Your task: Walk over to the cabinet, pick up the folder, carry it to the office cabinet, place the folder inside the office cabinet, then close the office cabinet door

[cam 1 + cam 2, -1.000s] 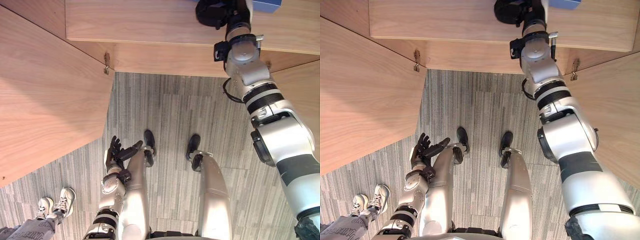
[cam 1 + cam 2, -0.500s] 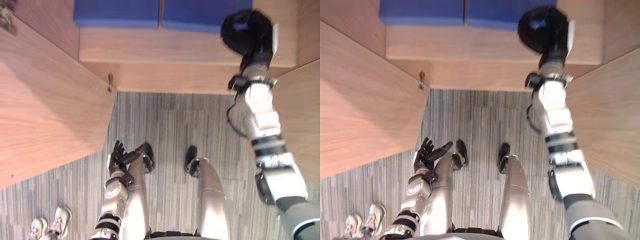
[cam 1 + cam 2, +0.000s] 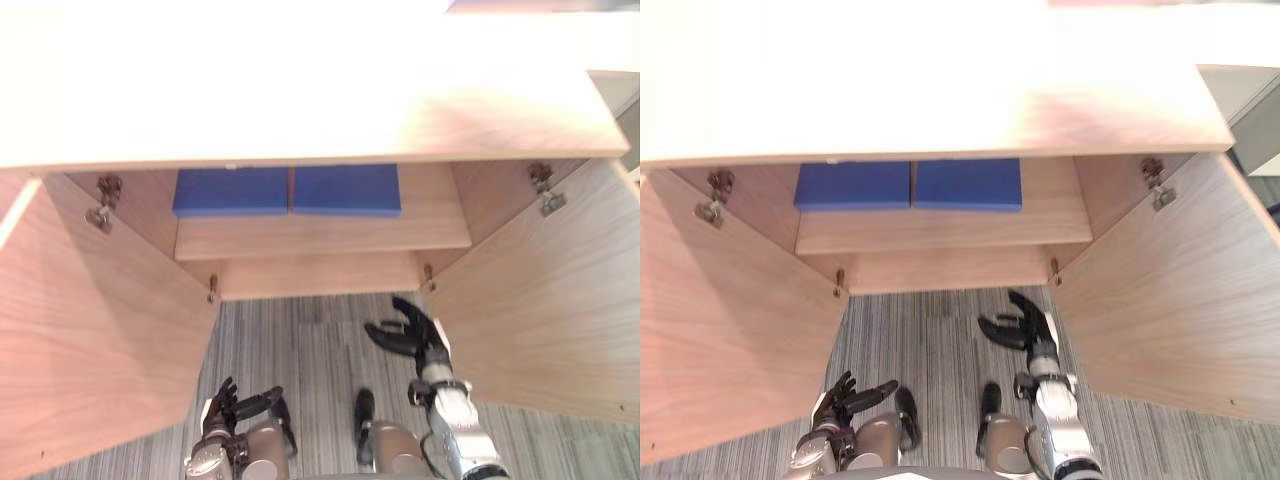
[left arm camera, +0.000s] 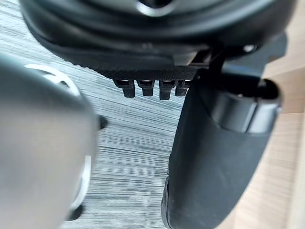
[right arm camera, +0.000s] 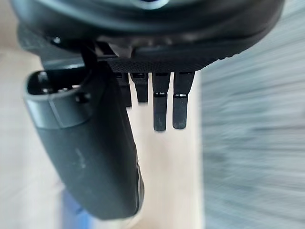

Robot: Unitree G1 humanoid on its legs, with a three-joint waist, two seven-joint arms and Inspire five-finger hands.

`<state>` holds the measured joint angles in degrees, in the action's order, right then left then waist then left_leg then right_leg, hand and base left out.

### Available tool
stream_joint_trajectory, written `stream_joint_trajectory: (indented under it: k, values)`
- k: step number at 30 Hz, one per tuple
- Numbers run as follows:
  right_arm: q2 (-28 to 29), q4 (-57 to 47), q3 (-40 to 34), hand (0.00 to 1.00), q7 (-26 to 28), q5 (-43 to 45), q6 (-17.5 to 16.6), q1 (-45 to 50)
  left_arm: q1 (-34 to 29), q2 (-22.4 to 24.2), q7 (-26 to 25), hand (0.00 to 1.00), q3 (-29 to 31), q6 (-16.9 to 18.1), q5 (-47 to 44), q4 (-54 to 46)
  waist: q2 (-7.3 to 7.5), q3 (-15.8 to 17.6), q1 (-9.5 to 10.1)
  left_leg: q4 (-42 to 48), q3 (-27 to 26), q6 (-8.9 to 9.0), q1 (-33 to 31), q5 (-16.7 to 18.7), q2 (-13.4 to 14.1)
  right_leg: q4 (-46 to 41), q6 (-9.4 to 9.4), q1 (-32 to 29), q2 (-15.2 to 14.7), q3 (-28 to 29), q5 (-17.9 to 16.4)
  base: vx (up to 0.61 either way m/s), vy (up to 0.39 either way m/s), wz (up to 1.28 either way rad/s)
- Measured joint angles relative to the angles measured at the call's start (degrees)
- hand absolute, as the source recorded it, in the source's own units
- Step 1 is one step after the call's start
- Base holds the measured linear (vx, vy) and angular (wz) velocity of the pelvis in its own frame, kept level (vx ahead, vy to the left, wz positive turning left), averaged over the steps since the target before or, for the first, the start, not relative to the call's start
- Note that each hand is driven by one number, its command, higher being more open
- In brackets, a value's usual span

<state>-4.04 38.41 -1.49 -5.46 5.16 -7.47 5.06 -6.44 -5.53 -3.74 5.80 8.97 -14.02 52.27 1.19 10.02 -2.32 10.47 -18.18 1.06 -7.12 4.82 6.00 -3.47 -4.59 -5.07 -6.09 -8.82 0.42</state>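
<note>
Two flat blue folders lie side by side on the shelf inside the open wooden office cabinet, the left one and the right one. My right hand hangs in front of the cabinet, below the shelf and clear of the folders. It is open and empty, and its fingers show straight in the right wrist view. Low at my left side, my left hand is open and holds nothing.
Both cabinet doors stand swung out toward me: the left door and the right door, with hinges at their top inner corners. The pale cabinet top spans the view. Grey striped carpet lies between the doors.
The camera has tilted up, bringing the whole cabinet into view. My right hand has pulled back out of the cabinet from the shelf and its fingers have opened. The left hand stays low.
</note>
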Motion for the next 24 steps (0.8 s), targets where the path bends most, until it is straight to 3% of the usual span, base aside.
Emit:
stream_joint_trajectory:
  k: [7,14,16,20,24]
  values:
    - [0.4,17.8,-11.41,1.0,-2.84,-0.5,2.8,0.27,-0.48,0.01,-0.11,1.0,1.66,-0.02,2.43,1.74,0.05,-2.59,-0.11,-11.76,-1.26,0.02,9.19,-5.05,-2.67,2.01,-0.29,4.27,-0.74,0.78,0.43,0.01,0.021,-0.07]
    - [0.19,18.72,-14.06,1.0,-3.45,-0.28,3.82,2.32,-3.52,-0.02,-0.32,1.0,1.84,-0.72,4.15,-0.64,0.15,-3.29,-0.12,-15.87,0.49,-0.64,12.38,-7.53,-4.45,2.52,-0.56,6.55,-1.38,-0.66,0.53,-0.07,0.026,0.13]
    - [0.17,18.71,-14.33,1.0,-3.47,-0.27,3.82,2.26,-6.33,0.0,-0.96,1.0,1.75,-1.26,4.63,-7.4,0.16,-3.45,0.0,-15.88,1.04,-0.91,12.47,-7.71,-4.8,2.76,-0.72,7.0,-1.77,-1.03,0.58,-0.06,0.035,0.16]
    - [0.21,18.7,-14.98,1.0,-3.62,-0.26,3.75,2.35,-13.64,-0.04,-2.51,1.0,1.87,-0.84,5.79,-32.31,-0.09,-3.9,0.59,-15.89,2.98,-1.0,12.51,-7.62,-5.62,3.0,-1.22,8.17,-2.81,-2.68,-0.11,-0.04,0.031,0.23]
    - [0.23,18.71,-15.97,1.0,-3.71,-0.23,3.74,2.68,-15.45,-0.21,-4.04,1.0,4.54,2.02,8.76,-51.97,-0.58,-3.89,1.58,-15.89,3.77,-1.48,13.59,-7.27,-6.37,3.75,-1.2,10.05,-3.39,-3.0,-0.09,0.0,0.044,0.12]
